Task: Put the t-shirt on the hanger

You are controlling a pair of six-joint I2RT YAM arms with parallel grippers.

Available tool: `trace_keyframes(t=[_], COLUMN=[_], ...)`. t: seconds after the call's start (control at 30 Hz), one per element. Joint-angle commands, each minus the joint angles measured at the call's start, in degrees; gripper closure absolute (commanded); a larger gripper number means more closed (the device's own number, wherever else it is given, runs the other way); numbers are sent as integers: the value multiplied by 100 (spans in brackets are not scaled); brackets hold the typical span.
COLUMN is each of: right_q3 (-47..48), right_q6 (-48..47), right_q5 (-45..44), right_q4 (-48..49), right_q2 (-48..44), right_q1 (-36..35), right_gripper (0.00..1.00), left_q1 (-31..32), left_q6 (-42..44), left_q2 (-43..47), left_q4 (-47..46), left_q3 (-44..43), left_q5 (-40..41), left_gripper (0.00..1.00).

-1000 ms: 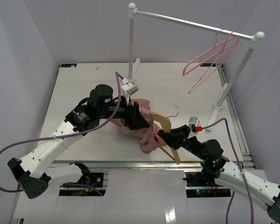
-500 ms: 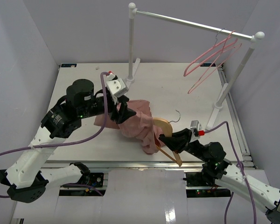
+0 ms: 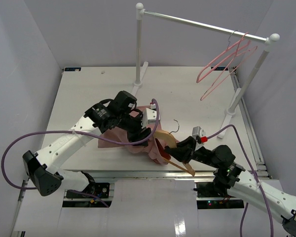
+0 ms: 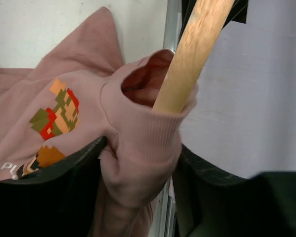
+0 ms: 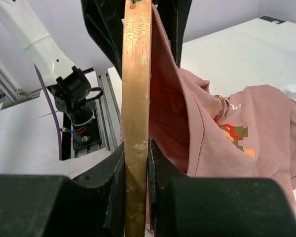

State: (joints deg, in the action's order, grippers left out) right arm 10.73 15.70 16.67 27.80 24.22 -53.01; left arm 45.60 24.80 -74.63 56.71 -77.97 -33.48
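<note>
left gripper [image 4: 140, 163] was closing on collar of dusty-pink fabric t-shirt [image 4: 64, 84] | right gripper [image 5: 136, 158] clenched light tan wooden hanger [image 5: 136, 74], near centre | hanger arm sat inside collar

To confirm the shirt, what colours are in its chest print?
The print on the t-shirt: pixelated orange, red, olive blocks; clearest in left wrist view.

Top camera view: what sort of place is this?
Probably a robot lab test cell: plain grey walls box in a white table, a white clothes rail holds thin pink wire hangers, and two white robot arms are mounted at the near edge.
</note>
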Motion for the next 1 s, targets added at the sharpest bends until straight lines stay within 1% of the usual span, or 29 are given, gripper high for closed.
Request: trace_keyframes(t=[0.0,0.03,0.1,0.2,0.3,0.33,0.43,0.5,0.63,0.67,0.7,0.73,0.77,0.87,0.9,0.97], right_q3=[512,532,588,711,819,866,899,933,1050,1076,1101,1150,1222,1438,1507,1633], right_q6=[-228,-283,-343,-480,-582,-607,-637,-661,-796,-807,-818,-819,-814,-840,-839,-824], right_q5=[275,340,434,555,619,599,473,489,471,486,516,551,561,385,112,-306], right_q4=[481,460,364,186,-37,-59,-160,-183,-344,-339,-336,-336,-348,-627,-730,-919], right_q2=[162,192,280,382,437,444,371,357,516,590,657,744,840,1007,1024,992], right_q1=[-24,-18,-19,-23,-18,-23,-21,-24,-16,-16,-20,-21,-18,-16,-15,-7], right_gripper=[92,92,92,92,92,92,92,92,92,92,92,92,92,92,91,83], left_q1=[46,46,46,46,46,46,46,46,46,46,46,46,46,45,38,46], left_q6=[295,306,291,203,148,142,143,138,63,32,20,-7,-64,-230,-321,-667], left_q2=[-150,-164,-171,-146,-122,-118,-109,-51,-32,-62,-77,-105,-151,-152,-106,98], left_q4=[98,90,48,20,60,64,178,147,52,29,16,12,-2,-133,-215,-506], left_q3=[-216,-292,-455,-568,-631,-629,-535,-447,-540,-610,-669,-716,-740,-650,-579,-343], left_q5=[-1043,-1209,-1468,-1565,-1574,-1580,-1618,-1638,-1831,-1887,-1937,-1964,-1979,-1970,-1896,-1511], left_gripper=[49,55,59,59,56,56,65,67,69,75,83,94,100,100,100,100])
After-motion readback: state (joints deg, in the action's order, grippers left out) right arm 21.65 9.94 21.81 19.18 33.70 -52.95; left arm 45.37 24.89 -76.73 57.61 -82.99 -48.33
